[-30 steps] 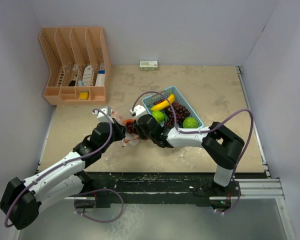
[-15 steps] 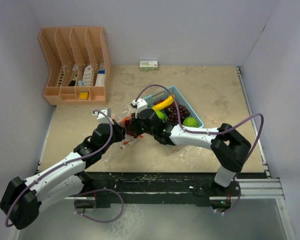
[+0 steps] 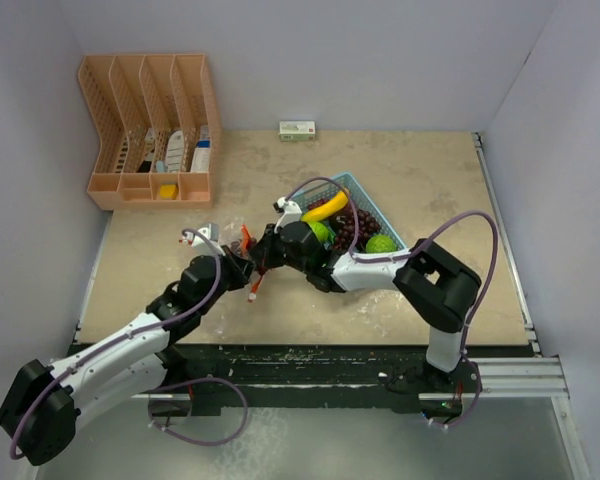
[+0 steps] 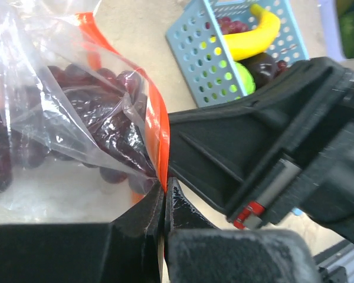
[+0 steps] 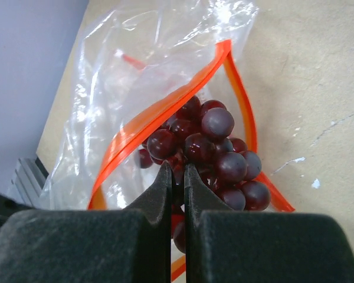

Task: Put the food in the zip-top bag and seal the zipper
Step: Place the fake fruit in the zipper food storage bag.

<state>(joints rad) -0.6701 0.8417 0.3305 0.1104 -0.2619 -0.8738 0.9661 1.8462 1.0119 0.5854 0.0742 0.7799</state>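
Observation:
The clear zip-top bag (image 5: 135,65) with an orange zipper (image 4: 155,127) lies left of the basket; it also shows in the top view (image 3: 242,238). My left gripper (image 4: 163,187) is shut on the zipper edge, seen from above (image 3: 242,270). My right gripper (image 5: 177,177) is shut on a dark red-purple grape bunch (image 5: 215,150) at the bag mouth, seen from above (image 3: 263,254). Grapes (image 4: 88,115) show through the bag. The banana (image 3: 327,208), two lime-green fruits (image 3: 382,244) (image 3: 317,232) and more grapes (image 3: 362,220) sit in the basket. No long green vegetable is visible.
The light-blue basket (image 3: 380,208) stands right of the bag, close to my right arm. An orange desk organizer (image 3: 150,120) stands at the back left. A small box (image 3: 297,129) lies against the back wall.
My right gripper has moved a little left with the grape bunch, into the bag mouth. My left arm has drawn back slightly, still holding the zipper edge.

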